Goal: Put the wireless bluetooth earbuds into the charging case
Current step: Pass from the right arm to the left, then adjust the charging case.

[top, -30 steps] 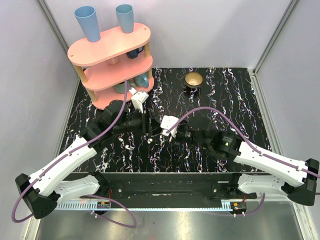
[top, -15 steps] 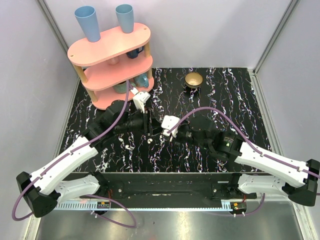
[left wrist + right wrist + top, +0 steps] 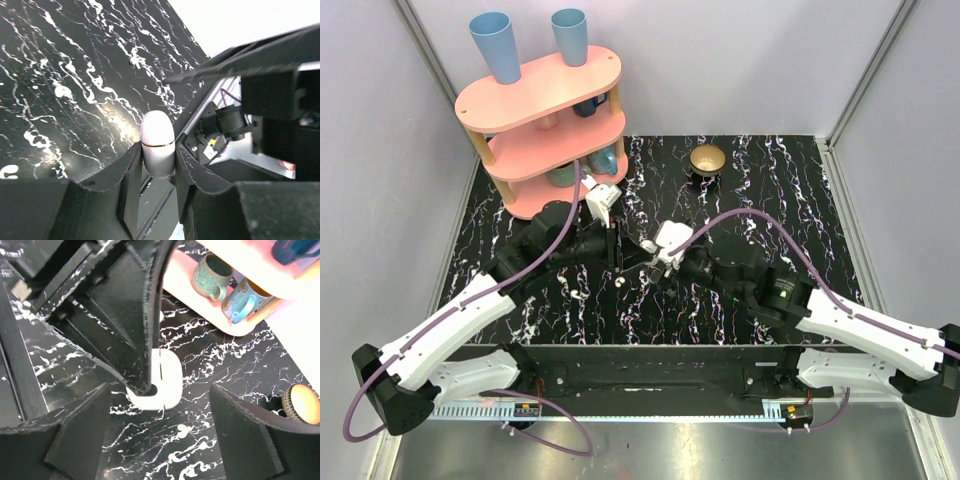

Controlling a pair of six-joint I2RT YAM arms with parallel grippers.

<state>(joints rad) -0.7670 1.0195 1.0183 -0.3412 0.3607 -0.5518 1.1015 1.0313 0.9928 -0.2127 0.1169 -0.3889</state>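
The charging case [image 3: 158, 142] is a white pill with a thin gold seam, its halves together. My left gripper [image 3: 158, 150] is shut on it and holds it above the black marbled table. In the right wrist view the case [image 3: 169, 375] shows beside the left arm's black finger [image 3: 142, 340]. My right gripper [image 3: 159, 387] is open, its fingers wide on either side of the case and touching nothing. Two tiny white pieces that look like the earbuds lie on the table, one [image 3: 620, 283] just in front of the grippers, the other [image 3: 578, 294] further left.
A pink three-tier shelf [image 3: 545, 125] with blue cups and mugs stands at the back left. A small gold bowl [image 3: 707, 158] sits at the back centre. Both arms meet over the middle of the black marbled table [image 3: 770, 200].
My left gripper has closed on the case. My right gripper has opened off it and drawn back a little to the right.
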